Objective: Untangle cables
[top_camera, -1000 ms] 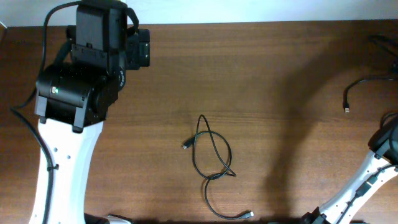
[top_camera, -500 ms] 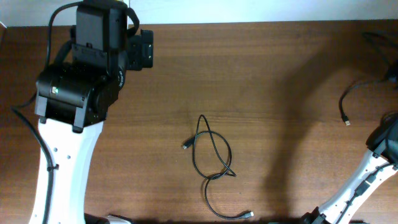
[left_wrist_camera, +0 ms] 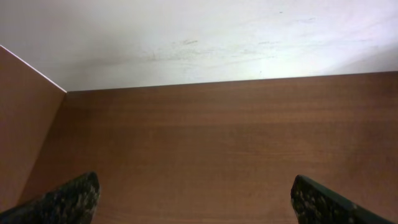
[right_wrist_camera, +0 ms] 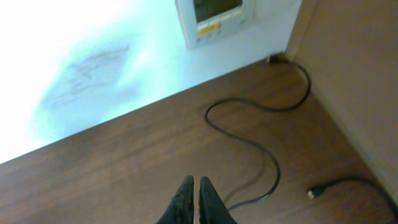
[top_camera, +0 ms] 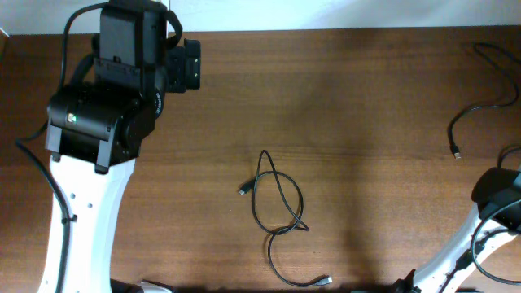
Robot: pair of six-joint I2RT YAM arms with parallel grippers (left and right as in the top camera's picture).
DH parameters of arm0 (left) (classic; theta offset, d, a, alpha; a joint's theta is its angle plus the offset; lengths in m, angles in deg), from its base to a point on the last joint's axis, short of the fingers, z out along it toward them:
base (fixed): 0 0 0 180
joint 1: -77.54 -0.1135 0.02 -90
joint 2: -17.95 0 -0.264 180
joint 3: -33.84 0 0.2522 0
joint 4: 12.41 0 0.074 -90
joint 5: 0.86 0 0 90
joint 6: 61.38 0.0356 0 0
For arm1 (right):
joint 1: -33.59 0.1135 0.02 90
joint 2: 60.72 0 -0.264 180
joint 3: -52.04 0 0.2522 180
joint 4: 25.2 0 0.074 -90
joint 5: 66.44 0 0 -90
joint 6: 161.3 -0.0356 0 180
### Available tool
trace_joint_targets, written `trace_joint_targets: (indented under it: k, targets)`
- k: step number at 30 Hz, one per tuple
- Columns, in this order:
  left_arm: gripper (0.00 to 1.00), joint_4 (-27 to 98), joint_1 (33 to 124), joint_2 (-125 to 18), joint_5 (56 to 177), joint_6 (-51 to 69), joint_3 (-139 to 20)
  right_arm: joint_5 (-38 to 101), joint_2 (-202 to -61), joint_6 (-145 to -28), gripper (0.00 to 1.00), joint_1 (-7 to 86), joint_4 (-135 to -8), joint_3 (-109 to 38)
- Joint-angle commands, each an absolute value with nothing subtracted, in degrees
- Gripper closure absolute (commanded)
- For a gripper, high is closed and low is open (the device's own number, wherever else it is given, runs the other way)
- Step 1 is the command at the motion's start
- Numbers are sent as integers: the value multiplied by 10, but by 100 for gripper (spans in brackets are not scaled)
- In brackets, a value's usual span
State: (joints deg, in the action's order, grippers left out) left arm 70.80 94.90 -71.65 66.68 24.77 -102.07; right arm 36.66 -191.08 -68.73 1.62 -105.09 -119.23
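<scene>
Tabletop [top_camera: 374, 81]: dark brown wood grain, matt, with a white wall along its far edge.

Looped cable [top_camera: 280, 230]: thin, black and flexible. It lies near the middle of the table in loose overlapping loops that cross one another low in the tangle. One small plug end [top_camera: 243, 190] sits left of the loops, and a silvery plug [top_camera: 326, 281] lies near the front edge. Neither arm touches it.

Second cable [top_camera: 472, 109]: the same thin black cord, well apart at the right edge, bending down to a small pale plug [top_camera: 457, 154].

Left arm [top_camera: 89, 187]: white shell below, black boxy joints above, at the table's left rear.

Left gripper [left_wrist_camera: 196, 202]: seen best in its wrist view. Two dark, grainy fingertips [left_wrist_camera: 68, 199] sit at the bottom corners of the frame, spread wide, with bare wood between them and nothing held.

Right arm [top_camera: 492, 203]: white with a black joint, at the lower right edge overhead. Its gripper cannot be made out there.

Right gripper [right_wrist_camera: 194, 199]: in its wrist view, two slim dark fingers pressed together, clenched on nothing visible.

Shown by the right wrist view:
- a thin black cord [right_wrist_camera: 245, 140] snaking over the wood from the rear corner
- a gold-tipped plug [right_wrist_camera: 313, 194] near it
- a white wall panel [right_wrist_camera: 217, 18] with a small display
- a brown side board [right_wrist_camera: 354, 81]

The central tangle appears overhead only.
</scene>
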Motion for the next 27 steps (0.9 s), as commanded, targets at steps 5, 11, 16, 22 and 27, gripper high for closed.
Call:
trace_joint_targets:
  k: [5, 11, 16, 22, 27]
  targets:
    - [1, 709, 946, -712, 667, 253, -1026, 299, -2026, -646, 96, 20, -920, -1190]
    - [1, 709, 946, -712, 667, 252, -1026, 273, -2162, -647, 24, 20, -884, -1190]
    - [1, 710, 946, -712, 673, 252, -1026, 253, -2225, -649, 1, 13, -891, -1188]
    - [1, 728, 946, -712, 674, 252, -1026, 269, -2238, -544, 1, -38, -928, -1163]
    - [1, 730, 947, -712, 674, 248, -1026, 297, -2238, -555, 19, -75, -946, -1162]
